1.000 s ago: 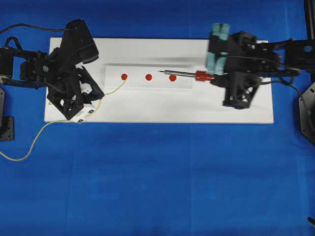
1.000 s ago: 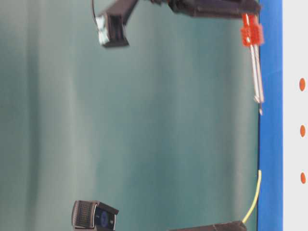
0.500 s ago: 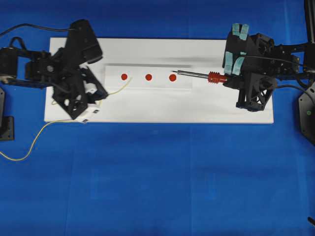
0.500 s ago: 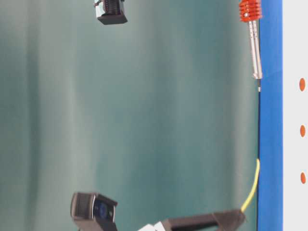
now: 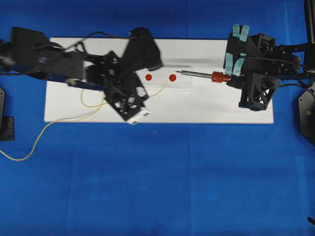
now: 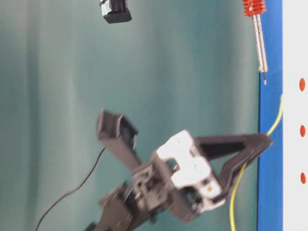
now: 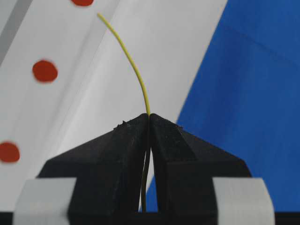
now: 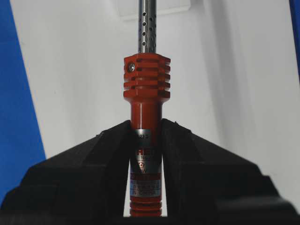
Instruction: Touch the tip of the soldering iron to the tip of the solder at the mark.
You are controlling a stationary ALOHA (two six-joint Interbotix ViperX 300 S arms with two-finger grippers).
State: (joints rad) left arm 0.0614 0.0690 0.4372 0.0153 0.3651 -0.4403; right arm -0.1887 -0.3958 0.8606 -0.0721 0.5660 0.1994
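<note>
The left gripper (image 7: 149,117) pinches the solder (image 7: 132,65) — limp, whippy (best gripped near its tip) — while the right gripper (image 8: 146,129) clamps the rigid soldering iron (image 8: 146,112) by its handle.

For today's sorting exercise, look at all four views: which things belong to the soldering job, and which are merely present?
Belongs to the job:
- soldering iron, held by the right gripper
- solder, pinched by the left gripper
- red marks
- white board carrying the marks

Merely present:
- blue cloth
- black brackets at the table edges
</note>
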